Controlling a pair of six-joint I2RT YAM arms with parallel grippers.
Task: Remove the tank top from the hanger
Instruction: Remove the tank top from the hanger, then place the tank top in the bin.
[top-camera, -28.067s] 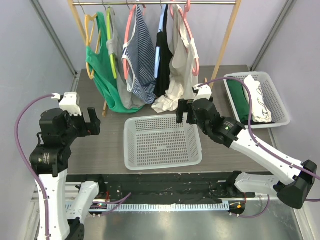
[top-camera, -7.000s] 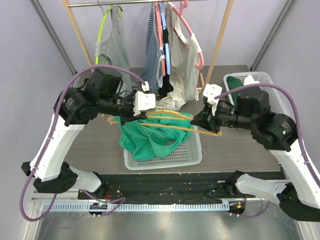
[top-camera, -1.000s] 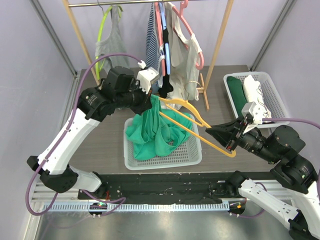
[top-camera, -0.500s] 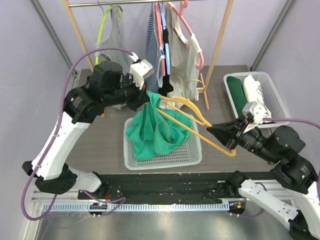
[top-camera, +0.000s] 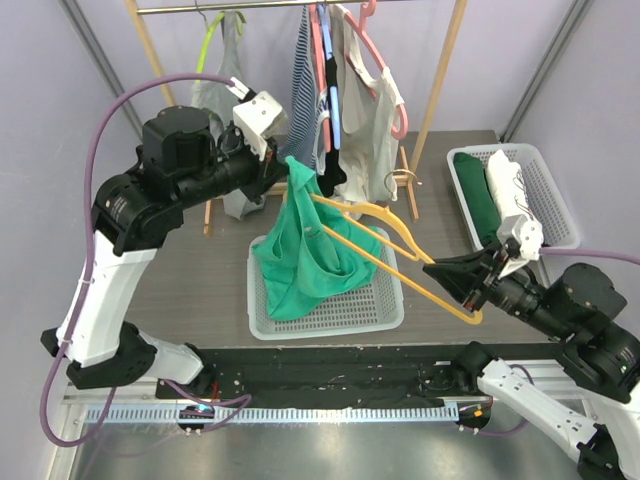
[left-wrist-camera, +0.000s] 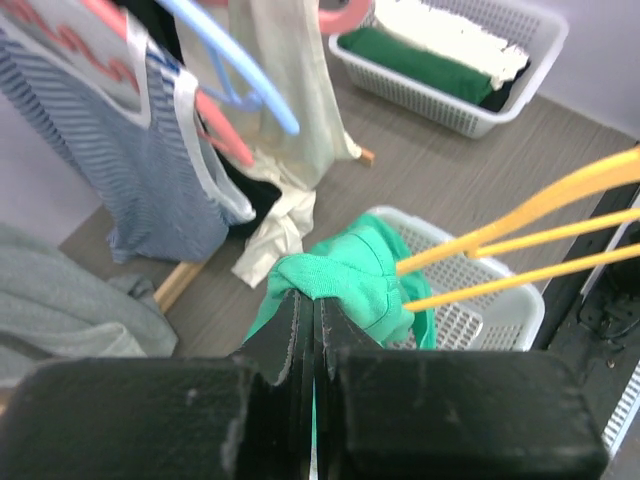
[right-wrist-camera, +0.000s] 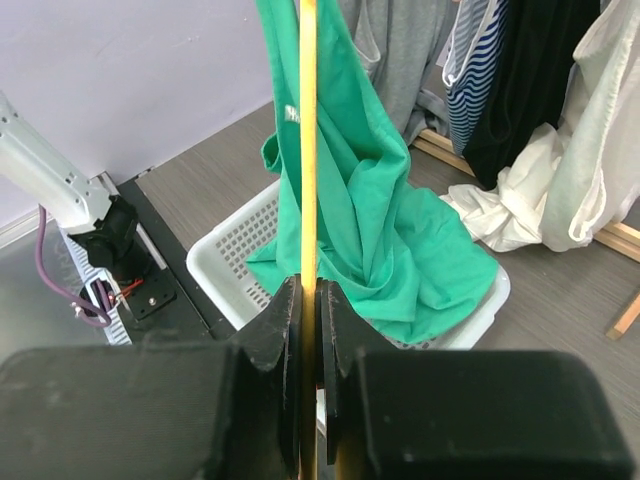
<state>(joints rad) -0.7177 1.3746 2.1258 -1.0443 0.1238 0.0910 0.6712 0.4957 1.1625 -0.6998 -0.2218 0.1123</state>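
Green tank top (top-camera: 310, 250) lifted higher, left fingers (left-wrist-camera: 282, 340) clamped on it; right fingers (right-wrist-camera: 283, 325) pinching yellow hanger (right-wrist-camera: 308, 150), drawn back

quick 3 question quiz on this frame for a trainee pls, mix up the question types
1. True or false: the left gripper is shut on the green tank top.
2. What does the right gripper hold? A) yellow hanger B) pink hanger C) striped top
3. Fill in: the tank top's lower end rests in the white ____.

Key: 1 true; 2 A; 3 basket.
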